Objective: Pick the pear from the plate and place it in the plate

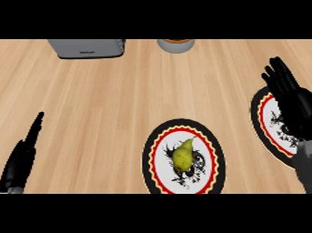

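Note:
A yellow-green pear (183, 154) lies in the middle of a patterned plate (155, 144) with a black, yellow and red rim, near the view's lower centre. A second plate (264, 119) of the same pattern sits at the right, partly hidden by my right hand (294, 101), which hovers over it with fingers straight and open, holding nothing. My left hand (24, 154) shows edge-on at the lower left, fingers straight, well apart from both plates.
A grey toaster (88, 47) stands at the back left of the wooden counter. A grey cup or jar (176, 44) stands at the back centre. Bare wood lies between the left hand and the plates.

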